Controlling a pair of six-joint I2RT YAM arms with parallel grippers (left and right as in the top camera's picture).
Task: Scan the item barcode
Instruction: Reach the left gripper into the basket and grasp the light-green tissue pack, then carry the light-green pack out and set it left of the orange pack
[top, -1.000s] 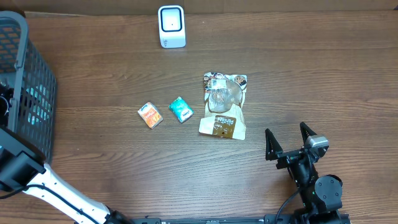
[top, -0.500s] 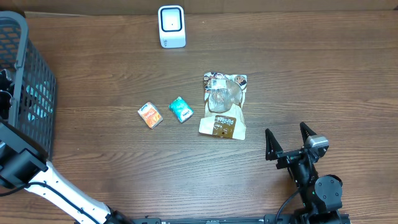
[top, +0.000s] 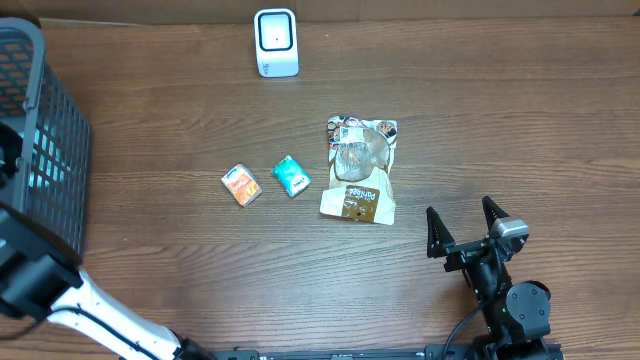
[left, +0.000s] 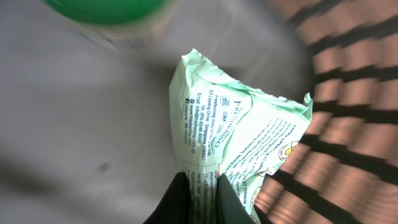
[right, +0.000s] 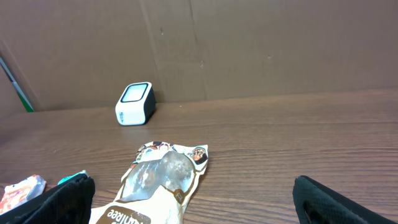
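Note:
In the left wrist view my left gripper (left: 202, 180) is shut on the edge of a pale green tissue pack (left: 249, 124) with printed text, inside the grey mesh basket (top: 45, 150). Seen from overhead, the left arm (top: 30, 280) reaches into that basket and its jaws are hidden. The white barcode scanner (top: 276, 42) stands at the table's far edge, also in the right wrist view (right: 134, 104). My right gripper (top: 460, 222) rests open near the front right, nothing between its fingers (right: 68, 199).
A brown and white snack bag (top: 360, 168) lies mid-table, with a teal packet (top: 291, 176) and an orange packet (top: 241, 185) to its left. A green round lid (left: 109, 9) sits in the basket above the pack. The basket wall (left: 348, 74) is close on the right.
The left jaws have closed on the green pack. The left arm has shifted slightly inside the basket. The right arm has not moved.

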